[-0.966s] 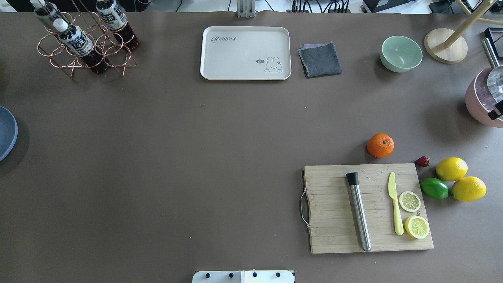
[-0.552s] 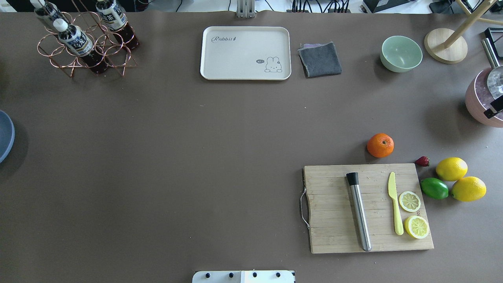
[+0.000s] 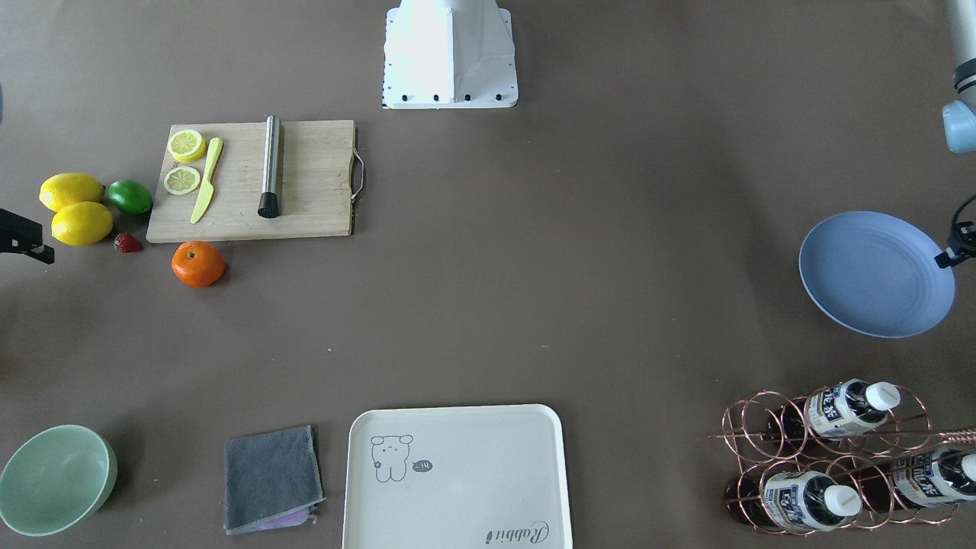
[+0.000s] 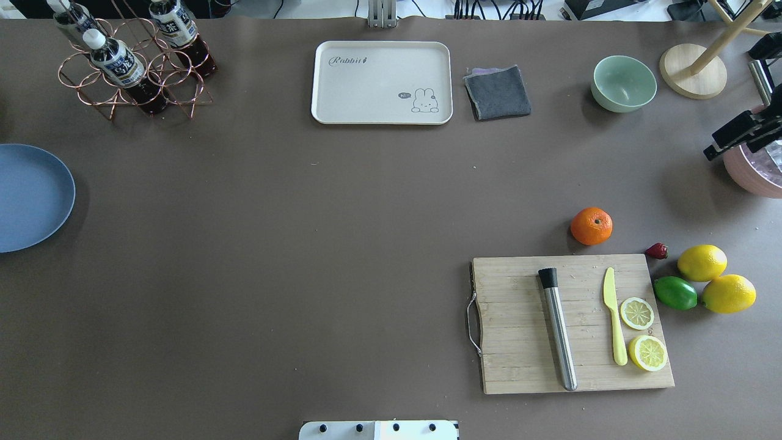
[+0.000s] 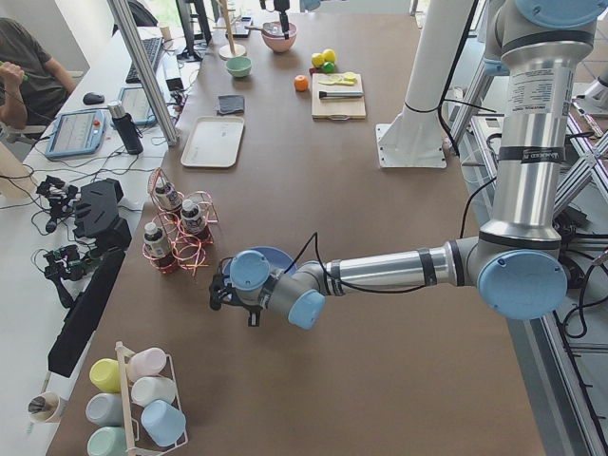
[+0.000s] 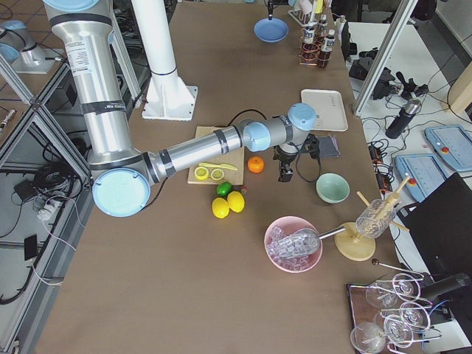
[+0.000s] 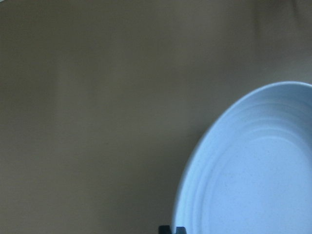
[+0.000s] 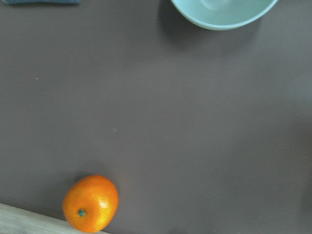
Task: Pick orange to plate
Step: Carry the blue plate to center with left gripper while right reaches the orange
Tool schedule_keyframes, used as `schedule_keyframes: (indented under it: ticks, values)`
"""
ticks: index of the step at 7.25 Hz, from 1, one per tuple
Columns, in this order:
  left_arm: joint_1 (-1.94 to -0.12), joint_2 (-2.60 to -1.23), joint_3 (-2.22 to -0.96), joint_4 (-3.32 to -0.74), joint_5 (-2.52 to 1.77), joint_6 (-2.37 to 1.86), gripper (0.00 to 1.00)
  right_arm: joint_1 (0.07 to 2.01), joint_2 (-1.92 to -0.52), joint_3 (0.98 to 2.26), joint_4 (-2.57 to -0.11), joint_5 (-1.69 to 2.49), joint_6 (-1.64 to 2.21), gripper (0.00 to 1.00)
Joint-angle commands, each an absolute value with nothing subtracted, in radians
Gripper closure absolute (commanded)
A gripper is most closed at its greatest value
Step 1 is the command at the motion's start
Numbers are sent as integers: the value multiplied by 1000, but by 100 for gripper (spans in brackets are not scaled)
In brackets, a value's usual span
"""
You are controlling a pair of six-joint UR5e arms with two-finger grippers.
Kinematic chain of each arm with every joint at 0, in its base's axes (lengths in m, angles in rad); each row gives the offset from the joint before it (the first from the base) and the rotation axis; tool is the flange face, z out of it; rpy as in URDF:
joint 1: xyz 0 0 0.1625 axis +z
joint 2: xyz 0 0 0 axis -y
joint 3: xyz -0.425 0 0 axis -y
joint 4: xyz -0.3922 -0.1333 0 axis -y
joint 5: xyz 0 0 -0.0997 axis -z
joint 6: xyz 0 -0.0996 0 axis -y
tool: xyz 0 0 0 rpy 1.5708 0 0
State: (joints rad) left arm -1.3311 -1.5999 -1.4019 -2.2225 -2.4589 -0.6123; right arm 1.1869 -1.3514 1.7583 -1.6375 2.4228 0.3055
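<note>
The orange (image 4: 591,226) (image 3: 198,264) (image 8: 90,203) sits on the table just beyond the cutting board's far edge, with nothing touching it. The periwinkle plate (image 4: 30,197) (image 3: 875,274) (image 7: 253,165) is at the table's left end, partly past the overhead view's edge. My left gripper (image 3: 944,259) (image 5: 220,294) is shut on the plate's outer rim. My right gripper (image 4: 712,148) (image 6: 284,175) hangs open and empty above the table. It is to the right of the orange and farther back, apart from it.
A wooden cutting board (image 4: 519,342) carries a steel muddler, a yellow knife and two lemon slices. Two lemons (image 4: 715,278), a lime and a strawberry lie right of it. A green bowl (image 4: 623,82), grey cloth, cream tray (image 4: 382,82) and bottle rack (image 4: 131,61) line the far side.
The plate has moved right, much further into the overhead view, held by my left gripper. My right gripper has come further in at the right edge. The orange has not moved.
</note>
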Motion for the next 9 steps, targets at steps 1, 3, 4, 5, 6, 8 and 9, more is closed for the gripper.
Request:
schedule_keyframes:
  ticks: [1,3,4,5,6,8,9]
  values:
    - [-1165,-1615,-1628,-2224,-2430,-998,100,1051,-1287,1798,-1634,2370,498,0]
    - [-987,-1704,-1675,-2224,-2289,-1217,100,932,-1296,1754,-1492,2211,586,0]
    - [-913,-1759,-1675,-2224,-2225,-1306,100,930,-1298,1734,-1465,2214,595,0]
    - [-853,-1813,-1669,-2220,-2189,-1359,100,925,-1299,1729,-1465,2212,595,0]
    - [-800,-1866,-1664,-2217,-2148,-1427,100,913,-1299,1717,-1463,2209,595,0]
    - [-691,-1936,-1661,-2212,-2042,-1531,100,902,-1308,1701,-1463,2212,594,0]
    - [-660,-1950,-1664,-2214,-2007,-1537,100,893,-1322,1700,-1463,2212,588,0]
